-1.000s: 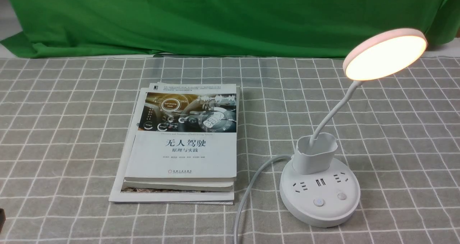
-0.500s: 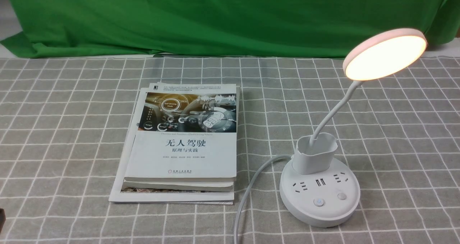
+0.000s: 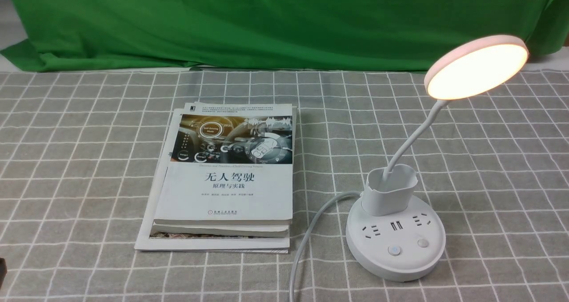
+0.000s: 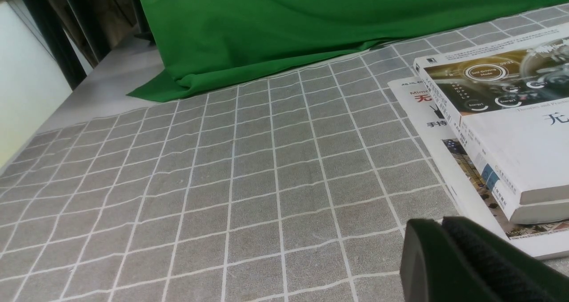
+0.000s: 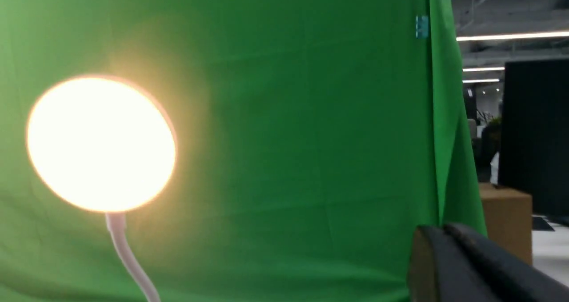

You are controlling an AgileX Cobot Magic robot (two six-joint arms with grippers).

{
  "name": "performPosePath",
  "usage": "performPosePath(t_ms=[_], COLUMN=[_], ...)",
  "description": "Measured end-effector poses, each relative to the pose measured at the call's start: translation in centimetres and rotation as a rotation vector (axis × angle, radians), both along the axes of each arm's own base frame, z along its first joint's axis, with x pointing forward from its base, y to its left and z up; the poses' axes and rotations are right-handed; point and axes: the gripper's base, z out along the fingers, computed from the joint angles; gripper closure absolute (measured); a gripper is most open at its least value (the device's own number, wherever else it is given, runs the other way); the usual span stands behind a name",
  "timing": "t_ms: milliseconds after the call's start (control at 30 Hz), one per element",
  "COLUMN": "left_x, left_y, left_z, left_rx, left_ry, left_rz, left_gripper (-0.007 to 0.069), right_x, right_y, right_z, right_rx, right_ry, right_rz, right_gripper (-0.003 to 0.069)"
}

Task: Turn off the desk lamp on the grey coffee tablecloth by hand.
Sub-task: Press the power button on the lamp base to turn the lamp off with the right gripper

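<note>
Lit desk lamp (image 3: 391, 195) stands toward the front-right corner of the grey coffee tablecloth (image 3: 89, 159), well apart from the right gripper (image 5: 440, 244) (closed).

I saw the desk lamp (image 3: 391, 199) standing on the tablecloth (image 3: 89, 159) at my right, its cord (image 3: 306, 244) trailing toward me on its left. A stack of books (image 3: 226, 195) lay left of it, and the backdrop (image 3: 266, 22) hung behind.
</note>
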Motion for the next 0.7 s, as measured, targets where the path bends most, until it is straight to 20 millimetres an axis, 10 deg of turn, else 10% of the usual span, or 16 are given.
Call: performPosePath(t_ms=[433, 700], left_x=[0.0, 0.0], left_y=[0.0, 0.0], left_z=[0.0, 0.0], left_rx=[0.000, 0.000], left_ry=[0.000, 0.000], left_rz=[0.000, 0.000], left_gripper=[0.0604, 0.0604], right_x=[3.1, 7.4], right_y=[-0.6, -1.0], right_z=[7.8, 6.6], right_rx=[0.187, -0.021], right_ry=[0.315, 0.704], right_rz=[-0.026, -0.116], right_gripper=[0.0603, 0.0603])
